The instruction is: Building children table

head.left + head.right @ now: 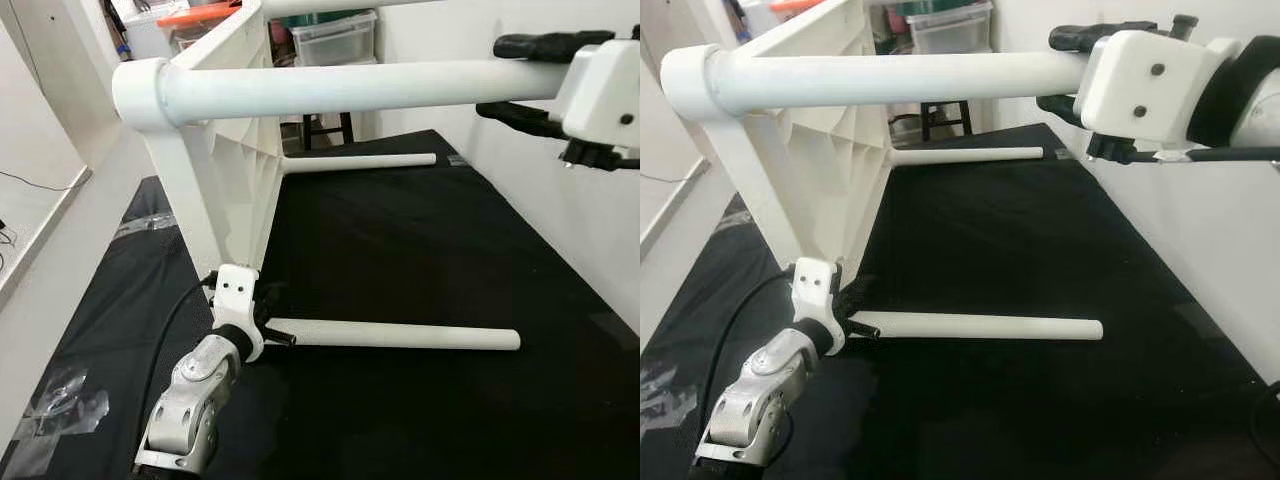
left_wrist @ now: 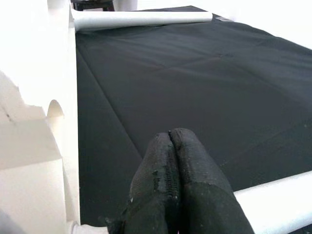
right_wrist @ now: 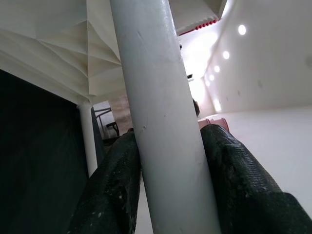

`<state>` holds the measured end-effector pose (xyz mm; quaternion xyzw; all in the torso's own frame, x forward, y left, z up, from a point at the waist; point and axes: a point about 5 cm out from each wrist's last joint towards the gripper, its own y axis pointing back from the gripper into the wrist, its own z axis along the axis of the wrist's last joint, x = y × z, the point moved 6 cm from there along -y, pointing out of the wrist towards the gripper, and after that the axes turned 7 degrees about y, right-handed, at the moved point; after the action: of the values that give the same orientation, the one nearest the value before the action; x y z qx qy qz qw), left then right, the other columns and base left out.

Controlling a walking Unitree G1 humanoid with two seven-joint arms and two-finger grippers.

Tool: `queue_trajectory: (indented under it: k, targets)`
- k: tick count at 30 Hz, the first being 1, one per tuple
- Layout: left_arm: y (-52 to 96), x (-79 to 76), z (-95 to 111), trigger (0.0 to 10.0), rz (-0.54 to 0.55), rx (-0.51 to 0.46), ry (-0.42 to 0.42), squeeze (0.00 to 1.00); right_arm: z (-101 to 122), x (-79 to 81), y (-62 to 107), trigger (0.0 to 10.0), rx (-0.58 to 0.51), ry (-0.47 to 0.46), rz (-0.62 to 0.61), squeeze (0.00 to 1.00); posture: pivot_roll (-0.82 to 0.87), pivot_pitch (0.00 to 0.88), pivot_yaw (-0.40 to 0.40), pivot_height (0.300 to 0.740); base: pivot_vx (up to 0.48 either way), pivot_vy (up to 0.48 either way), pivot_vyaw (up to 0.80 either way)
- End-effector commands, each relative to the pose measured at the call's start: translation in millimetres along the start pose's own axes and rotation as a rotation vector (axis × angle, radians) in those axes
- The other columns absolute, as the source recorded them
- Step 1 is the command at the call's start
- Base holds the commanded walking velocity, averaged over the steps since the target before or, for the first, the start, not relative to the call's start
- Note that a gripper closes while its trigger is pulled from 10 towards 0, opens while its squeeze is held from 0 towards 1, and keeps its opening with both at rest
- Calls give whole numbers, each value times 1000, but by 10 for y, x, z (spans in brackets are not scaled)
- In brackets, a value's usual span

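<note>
While the white tabletop [image 1: 235, 150] stands on its edge on the black mat [image 1: 420, 260], four legs already jut from it, so assembly looks well advanced. The right gripper [image 3: 168, 161] is clamped around the upper leg [image 1: 370, 88]; the left gripper [image 2: 170, 170], fingers pressed together and empty, sits by the lower leg [image 1: 400, 335]'s socket. White walls [image 1: 560, 215] flank the mat, with storage bins [image 1: 335, 38] beyond.

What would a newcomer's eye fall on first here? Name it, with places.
The white tabletop tipped on its side on the black cloth, its legs sticking out sideways. The right gripper has its jaws shut on the upper leg; the left gripper, shut, sits by the lower leg.
</note>
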<state>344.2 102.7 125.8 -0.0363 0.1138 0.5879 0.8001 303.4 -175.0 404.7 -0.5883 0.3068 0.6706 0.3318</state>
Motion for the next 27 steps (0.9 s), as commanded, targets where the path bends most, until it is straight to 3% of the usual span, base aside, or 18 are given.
queue_trajectory:
  k: [1,7,9,10,12,14,15,16,21,23,25,27]
  targets:
    - [-8,87,13,10000,29,3,21,0,-68,30,-27,0,12,-54,-10,0,-149,33,60,740,0,0,0]
    - [-54,163,31,10000,54,2,33,0,-58,18,-30,0,5,-58,-13,0,-150,37,62,740,0,0,0]
    - [-75,315,48,10000,118,-4,30,0,-58,6,-25,0,5,-62,-19,0,-154,40,65,740,0,0,0]
    - [-75,315,48,10000,118,-4,30,0,-58,6,-25,0,5,-62,-19,0,-154,40,65,740,0,0,0]
    - [-52,532,65,10000,225,-22,32,0,-79,-10,-11,0,13,-65,-25,0,-151,45,64,740,0,0,0]
    - [-37,603,63,10000,261,-28,40,0,-88,-16,-5,0,16,-66,-27,0,-151,45,64,740,0,0,0]
    - [36,798,50,10000,361,-52,68,0,-115,-33,6,0,26,-68,-34,0,-150,49,62,740,0,0,0]
    - [36,798,50,10000,361,-52,68,0,-115,-33,6,0,26,-68,-34,0,-150,49,62,740,0,0,0]
    - [161,1089,24,10000,484,-87,112,0,-181,-53,11,0,53,-78,-55,0,-146,46,54,740,0,0,0]
    - [161,1089,24,10000,484,-87,112,0,-181,-53,11,0,53,-78,-55,0,-146,46,54,740,0,0,0]
    - [243,1344,194,10000,554,-146,84,0,-417,-205,69,0,162,-102,-167,0,-142,41,49,740,0,0,0]
    - [243,1344,194,10000,554,-146,84,0,-417,-205,69,0,162,-102,-167,0,-142,41,49,740,0,0,0]
